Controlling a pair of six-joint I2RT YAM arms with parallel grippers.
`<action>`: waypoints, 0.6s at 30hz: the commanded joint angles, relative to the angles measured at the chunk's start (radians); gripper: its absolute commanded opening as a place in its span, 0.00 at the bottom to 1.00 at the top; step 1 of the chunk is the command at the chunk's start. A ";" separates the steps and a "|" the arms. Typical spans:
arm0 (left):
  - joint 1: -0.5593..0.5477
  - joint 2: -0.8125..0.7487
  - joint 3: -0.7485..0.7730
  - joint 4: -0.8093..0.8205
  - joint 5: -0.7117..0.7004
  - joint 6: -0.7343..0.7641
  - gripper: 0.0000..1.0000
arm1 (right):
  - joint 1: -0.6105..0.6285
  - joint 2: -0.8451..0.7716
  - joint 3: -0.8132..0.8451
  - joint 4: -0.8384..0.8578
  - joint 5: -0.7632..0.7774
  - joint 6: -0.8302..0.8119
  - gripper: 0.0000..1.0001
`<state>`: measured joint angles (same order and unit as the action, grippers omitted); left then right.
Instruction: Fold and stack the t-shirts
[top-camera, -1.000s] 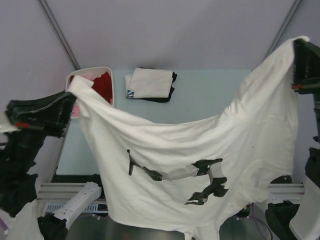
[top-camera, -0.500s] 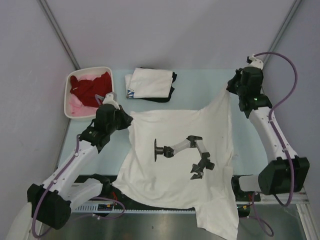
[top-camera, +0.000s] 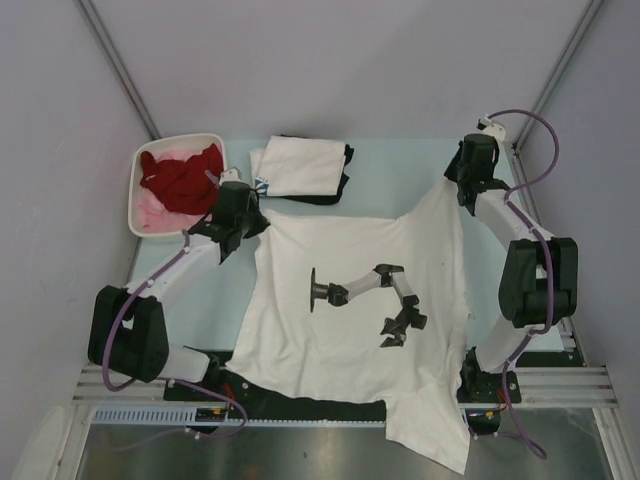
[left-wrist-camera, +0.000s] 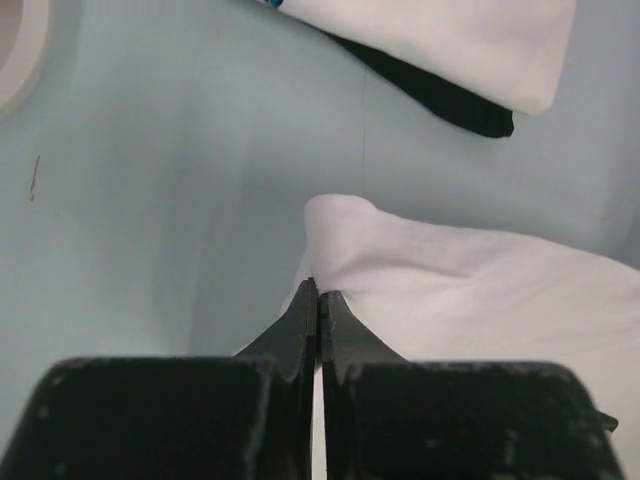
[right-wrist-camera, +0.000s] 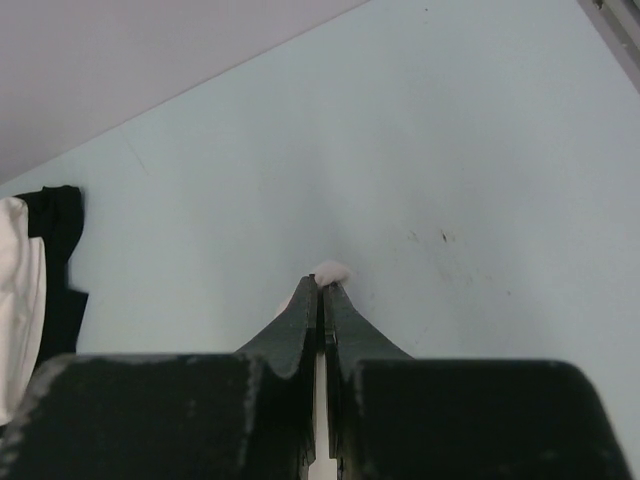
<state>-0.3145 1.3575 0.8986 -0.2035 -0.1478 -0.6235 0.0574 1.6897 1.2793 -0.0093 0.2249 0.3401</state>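
The pale blue tabletop (top-camera: 390, 185) carries a big cream-white t-shirt (top-camera: 350, 330) spread flat across its middle, printed with a dark robot-arm graphic (top-camera: 365, 300); its lower hem spills over the near edge and hangs past the metal rail (top-camera: 300, 405). The cloth is mostly smooth, with soft wrinkles running toward its two upper corners. At the far side sits a folded stack (top-camera: 300, 168): a cream-white shirt with a small blue mark on top of a black one. A white basin (top-camera: 135, 195) at far left holds crumpled dark red and pink shirts. The left pincer (left-wrist-camera: 318, 292) is clenched on the spread shirt's upper left corner, where the fabric bunches into a small peak. The right pincer (right-wrist-camera: 320, 285) is pinched tight on the upper right corner, a nub of cloth poking past its tips.
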 joint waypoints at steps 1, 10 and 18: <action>0.037 0.092 0.126 0.053 -0.023 -0.033 0.00 | -0.002 0.062 0.115 0.147 0.044 -0.004 0.00; 0.092 0.282 0.339 0.019 0.024 -0.027 0.00 | -0.005 0.241 0.342 0.078 0.054 -0.029 0.00; 0.124 0.393 0.422 0.021 0.022 -0.024 0.00 | 0.001 0.369 0.503 0.055 0.073 -0.055 0.00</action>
<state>-0.2142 1.7145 1.2560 -0.2031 -0.1204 -0.6319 0.0578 2.0037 1.6871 0.0174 0.2577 0.3115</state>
